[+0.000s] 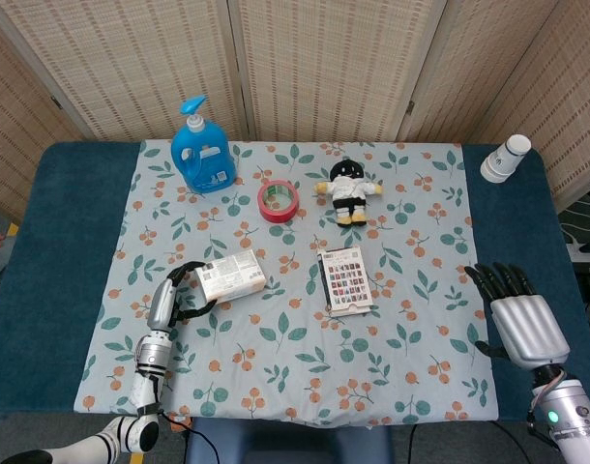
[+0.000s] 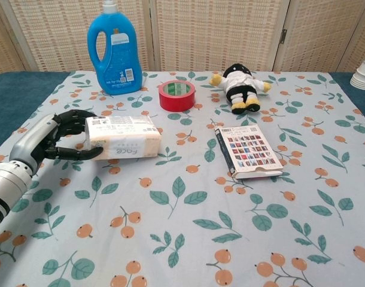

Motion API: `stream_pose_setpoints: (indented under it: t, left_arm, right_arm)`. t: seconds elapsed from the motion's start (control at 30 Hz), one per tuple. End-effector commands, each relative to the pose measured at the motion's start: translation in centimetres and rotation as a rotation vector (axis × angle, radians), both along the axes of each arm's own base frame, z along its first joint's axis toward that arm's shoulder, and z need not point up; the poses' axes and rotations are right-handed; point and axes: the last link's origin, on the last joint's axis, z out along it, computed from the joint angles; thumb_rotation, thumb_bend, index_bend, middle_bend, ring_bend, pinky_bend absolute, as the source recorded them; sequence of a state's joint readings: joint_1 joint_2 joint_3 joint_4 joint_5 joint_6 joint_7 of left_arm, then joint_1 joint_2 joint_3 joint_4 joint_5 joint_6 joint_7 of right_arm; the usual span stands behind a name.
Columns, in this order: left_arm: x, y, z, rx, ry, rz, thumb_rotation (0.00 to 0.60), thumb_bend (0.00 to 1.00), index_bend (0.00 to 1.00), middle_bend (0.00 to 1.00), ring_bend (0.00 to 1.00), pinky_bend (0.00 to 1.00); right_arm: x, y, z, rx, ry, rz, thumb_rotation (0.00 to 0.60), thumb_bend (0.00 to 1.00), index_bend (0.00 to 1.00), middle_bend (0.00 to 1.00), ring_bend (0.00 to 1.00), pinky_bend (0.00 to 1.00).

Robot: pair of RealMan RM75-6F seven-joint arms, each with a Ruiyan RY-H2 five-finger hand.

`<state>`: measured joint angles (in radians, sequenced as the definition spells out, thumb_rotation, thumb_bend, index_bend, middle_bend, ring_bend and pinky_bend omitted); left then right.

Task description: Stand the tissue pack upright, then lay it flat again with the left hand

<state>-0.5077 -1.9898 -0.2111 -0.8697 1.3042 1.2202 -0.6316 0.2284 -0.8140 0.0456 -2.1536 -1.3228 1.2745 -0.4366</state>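
Fingers [image 2: 72, 116] of left hand [image 2: 48, 137] wrap tissue pack [image 2: 124, 137] end.

A staged indoor test setup: woven folding screens [image 1: 324, 68] back a table [image 1: 53, 242] under a floral cloth [image 2: 188, 233].

The silver-backed left hand [image 2: 48, 140] has glossy black fingers [image 2: 72, 153] and a ribbed grey metal wrist. The right hand [image 1: 519, 319] shows a ridged silver back, black fingers, and what seems a small green light on its wrist.
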Motion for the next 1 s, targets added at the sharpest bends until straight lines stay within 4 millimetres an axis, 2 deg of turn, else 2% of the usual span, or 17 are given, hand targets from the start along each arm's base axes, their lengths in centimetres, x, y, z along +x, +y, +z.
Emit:
stream_pose_setpoints:
  t: [0.03,0.07,0.13,0.2,0.27,0.63,0.73,0.9,1.0]
  left_arm:
    - [-0.2,-0.1,-0.1,-0.011,0.009,0.003,0.600,0.25,0.24,0.41,0.15,0.14]
    - [-0.2,-0.1,-0.1,-0.011,0.009,0.003,0.600,0.24,0.21,0.38,0.13,0.14]
    - [-0.3,-0.2,-0.2,-0.017,0.015,0.006,0.600,0.20,0.11,0.27,0.07,0.12]
    - [-0.5,-0.3,-0.5,-0.034,0.024,0.019,0.600,0.13,0.00,0.05,0.00,0.08]
    - [-0.2,-0.2,-0.6,-0.049,0.020,0.019,0.600,0.11,0.00,0.00,0.00,0.06]
    - [0.7,-0.1,2.2,-0.049,0.013,-0.007,0.600,0.10,0.00,0.00,0.00,0.03]
    - [1.5,-0.4,3.7,-0.028,0.001,-0.023,0.600,0.10,0.00,0.00,0.00,0.03]
    - [3.0,-1.8,8.5,0.027,0.023,-0.039,0.600,0.10,0.00,0.00,0.00,0.02]
    - [4.4,-2.3,11.7,0.048,0.052,-0.032,0.600,0.18,0.00,0.00,0.00,0.02]
  right_arm:
    - [0.0,0.0,0.0,-0.001,0.000,0.001,0.600,0.07,0.04,0.06,0.00,0.03]
    - [0.0,0.0,0.0,-0.001,0.000,0.001,0.600,0.07,0.04,0.06,0.00,0.03]
    - [0.0,0.0,0.0,-0.001,0.000,0.002,0.600,0.07,0.05,0.06,0.00,0.03]
    - [0.1,0.0,0.0,-0.001,-0.001,0.008,0.600,0.08,0.05,0.06,0.00,0.03]
    - [0.2,0.0,0.1,-0.009,-0.008,0.017,0.600,0.09,0.05,0.06,0.00,0.03]
    - [0.7,0.1,0.1,-0.012,-0.026,0.042,0.600,0.09,0.05,0.06,0.00,0.03]
    - [1.0,0.1,0.2,-0.013,-0.037,0.047,0.600,0.09,0.05,0.06,0.00,0.03]
    - [1.2,0.0,0.5,-0.015,-0.053,0.051,0.600,0.09,0.05,0.06,0.00,0.03]
    - [1.5,0.0,0.6,-0.014,-0.063,0.057,0.600,0.09,0.05,0.06,0.00,0.03]
